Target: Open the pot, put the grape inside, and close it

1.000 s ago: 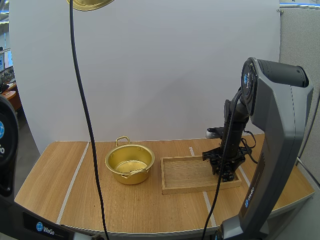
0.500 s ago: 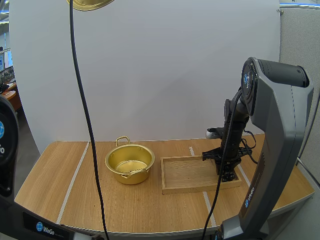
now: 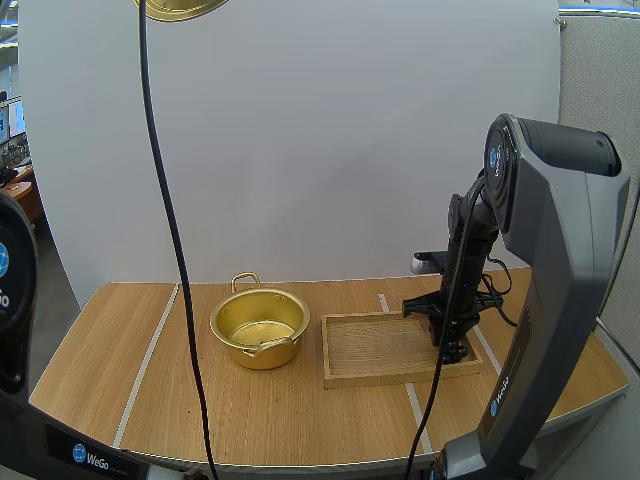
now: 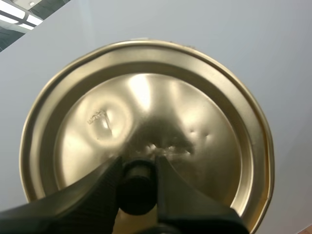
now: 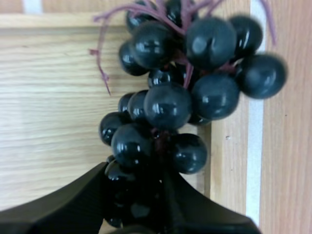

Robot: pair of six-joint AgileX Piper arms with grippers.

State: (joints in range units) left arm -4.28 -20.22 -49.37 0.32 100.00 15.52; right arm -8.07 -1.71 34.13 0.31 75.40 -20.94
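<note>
The golden pot [image 3: 259,325] stands open on the table, left of the wooden tray [image 3: 375,350]. Its golden lid [image 3: 180,8] hangs high above the table; in the left wrist view my left gripper [image 4: 138,165] is shut on the black knob [image 4: 138,187] of the lid [image 4: 146,112]. My right gripper [image 3: 452,338] points down over the tray's right end, shut on a bunch of dark grapes [image 3: 457,351]. In the right wrist view the grapes [image 5: 168,105] hang pinched in my right gripper [image 5: 136,173], just above the tray's right rim [image 5: 229,161].
The wooden table [image 3: 120,350] has three pale stripes running front to back. My right arm's large grey body [image 3: 550,300] stands at the table's right. Bare tabletop lies left of and in front of the pot.
My right gripper has risen slightly with the grapes over the tray's right end. The lid and pot have not moved.
</note>
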